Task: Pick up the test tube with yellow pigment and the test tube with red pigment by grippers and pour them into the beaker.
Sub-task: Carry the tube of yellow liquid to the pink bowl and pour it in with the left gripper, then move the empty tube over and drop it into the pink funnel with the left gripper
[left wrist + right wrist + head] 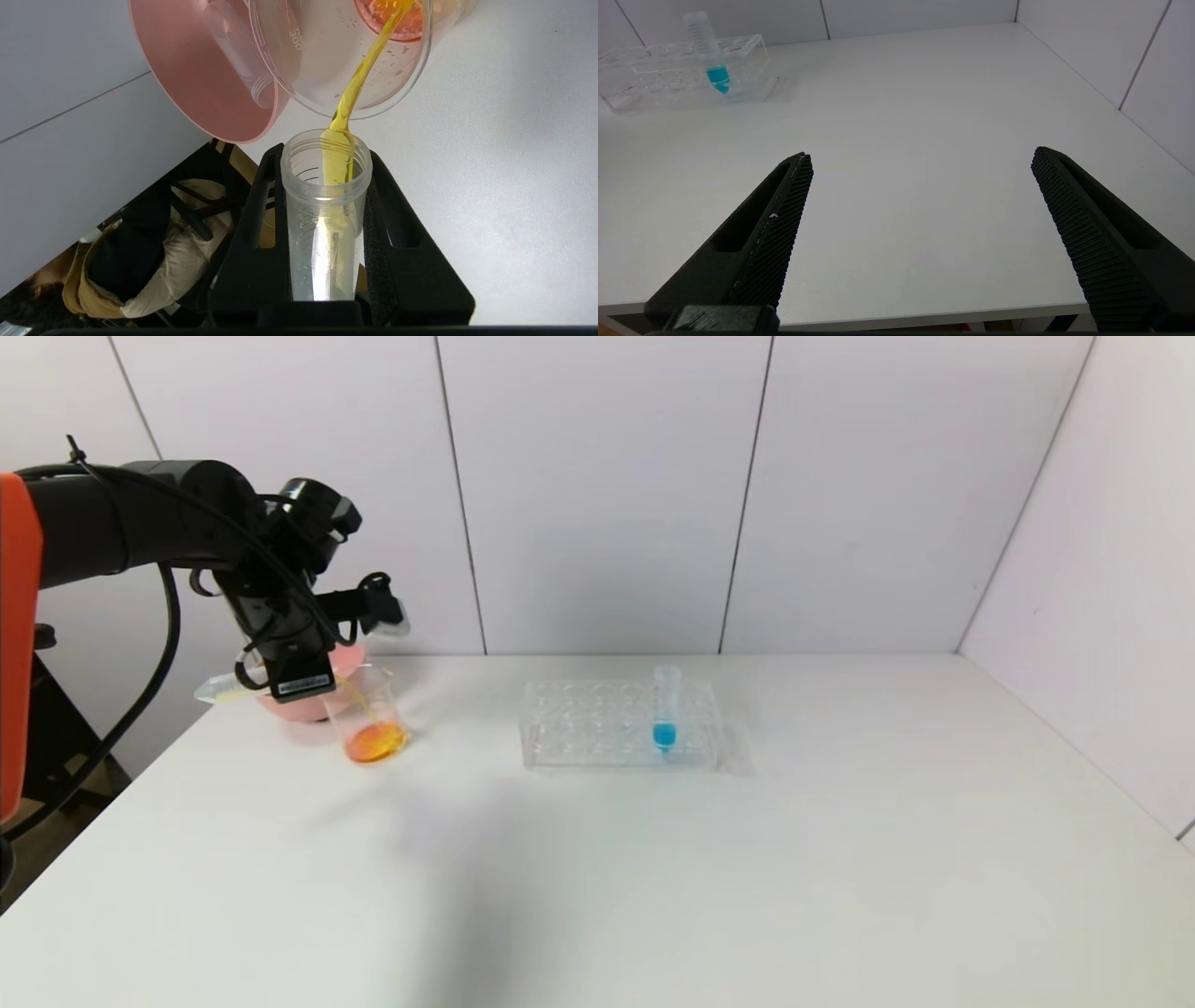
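1. Above the beaker (pixel 368 717), the left pincer (pixel 297 683) pinches the test tube with yellow pigment (pixel 325 219) between its two black fingers (pixel 254 233).
2. That tube is tipped over, with its open mouth by the beaker's rim and its rounded tip sticking out away from the beaker.
3. A thin yellow stream (pixel 362 77) runs from the tube's mouth down into the beaker.
4. Orange liquid (pixel 375 743) sits at the bottom of the beaker.
5. The beaker stands on the white counter (pixel 653 877), and a pink bowl (pixel 289 702) is just behind the beaker, touching or almost touching it.
6. An empty clear tube (pixel 238 53) lies inside the pink bowl; whether it is the test tube with red pigment cannot be told.
7. A clear rack (pixel 621 737) stands well apart from the beaker, on the side away from the left arm.
8. A tube with blue liquid (pixel 665 719) stands upright in that rack.
9. The right pincer (pixel 920 163) hangs low over the near edge of the counter, far from the beaker, with its fingers spread wide and nothing between them.
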`<state>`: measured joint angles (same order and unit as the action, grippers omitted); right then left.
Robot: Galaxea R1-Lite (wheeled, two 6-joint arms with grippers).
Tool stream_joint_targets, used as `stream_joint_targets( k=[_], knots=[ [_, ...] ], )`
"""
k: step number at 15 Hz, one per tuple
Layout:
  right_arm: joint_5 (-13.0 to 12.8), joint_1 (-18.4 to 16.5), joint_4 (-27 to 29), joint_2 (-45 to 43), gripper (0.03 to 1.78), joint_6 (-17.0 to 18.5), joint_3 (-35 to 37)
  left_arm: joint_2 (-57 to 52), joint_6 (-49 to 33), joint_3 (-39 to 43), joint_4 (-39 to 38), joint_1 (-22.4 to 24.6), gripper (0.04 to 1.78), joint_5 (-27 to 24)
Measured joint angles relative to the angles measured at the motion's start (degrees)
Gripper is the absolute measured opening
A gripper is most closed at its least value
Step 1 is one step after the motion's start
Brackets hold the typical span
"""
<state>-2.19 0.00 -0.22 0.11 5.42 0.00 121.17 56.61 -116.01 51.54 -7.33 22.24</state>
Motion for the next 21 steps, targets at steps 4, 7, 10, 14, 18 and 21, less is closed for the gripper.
stream_joint_targets(
  k=[4, 7, 10, 14, 18, 21],
  knots=[
    [0.0, 0.0, -0.02, 0.0, 1.71, 0.02, 0.0, -0.01, 0.27, 0.0, 0.11, -1.51, 0.45, 4.36],
    [0.0, 0.0, -0.02, 0.0, 1.71, 0.0, 0.0, 0.07, 0.41, 0.0, -0.24, -2.38, 0.45, 8.13],
    [0.0, 0.0, -0.02, 0.0, 1.71, 0.0, 0.0, 0.21, 0.74, 0.0, -0.41, -2.86, 0.45, 11.14],
    [0.0, 0.0, 0.0, 0.0, 1.71, 0.0, 0.0, 0.33, 0.83, 0.0, -0.46, -3.39, 0.45, 11.64],
    [0.0, 0.0, 0.0, 0.0, 1.71, 0.0, 0.0, -0.56, -0.26, 0.0, -0.77, -3.3, 0.45, 10.18],
    [0.02, 0.0, -0.02, 0.0, 1.71, 0.0, 0.0, -1.66, -6.67, 0.73, -2.71, -1.29, 0.45, 2.6]
  ],
)
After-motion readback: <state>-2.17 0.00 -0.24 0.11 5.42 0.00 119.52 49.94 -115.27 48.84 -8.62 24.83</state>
